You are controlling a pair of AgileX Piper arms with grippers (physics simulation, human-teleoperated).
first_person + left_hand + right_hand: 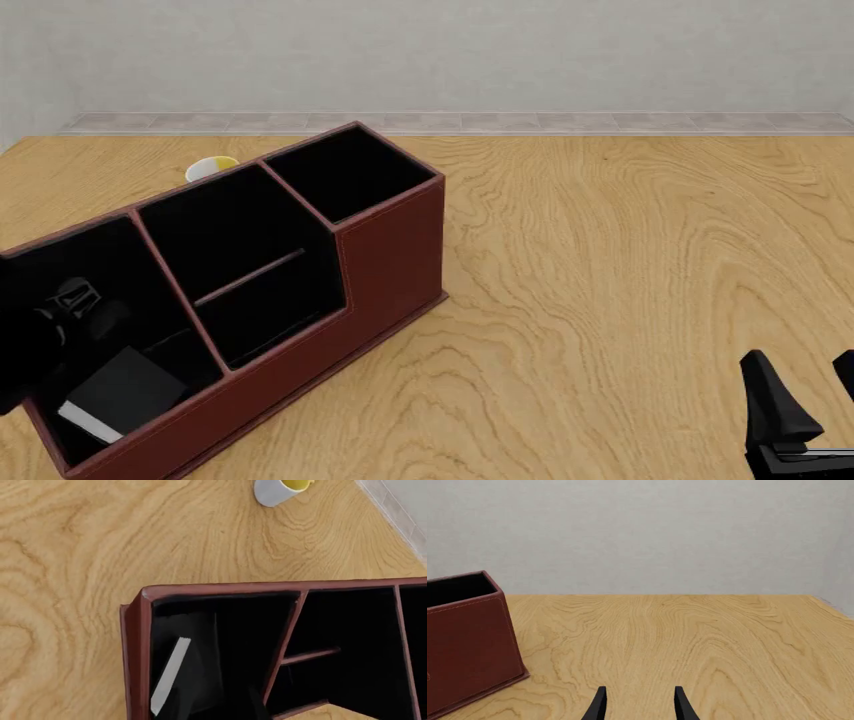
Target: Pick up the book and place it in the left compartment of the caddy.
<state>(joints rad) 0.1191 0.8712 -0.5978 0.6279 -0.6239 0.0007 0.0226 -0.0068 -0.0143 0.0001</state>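
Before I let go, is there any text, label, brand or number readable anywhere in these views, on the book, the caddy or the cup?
None readable in any view.
Small flat black book with white page edge: cover plain.
Long dark red-brown box caddy: no label or brand.
White cup with yellow inside: no print visible.
Wooden table: grain only.

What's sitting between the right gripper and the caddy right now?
Nothing: in the front view only bare wooden table separates the right gripper from the caddy. The right wrist view shows the same open stretch.
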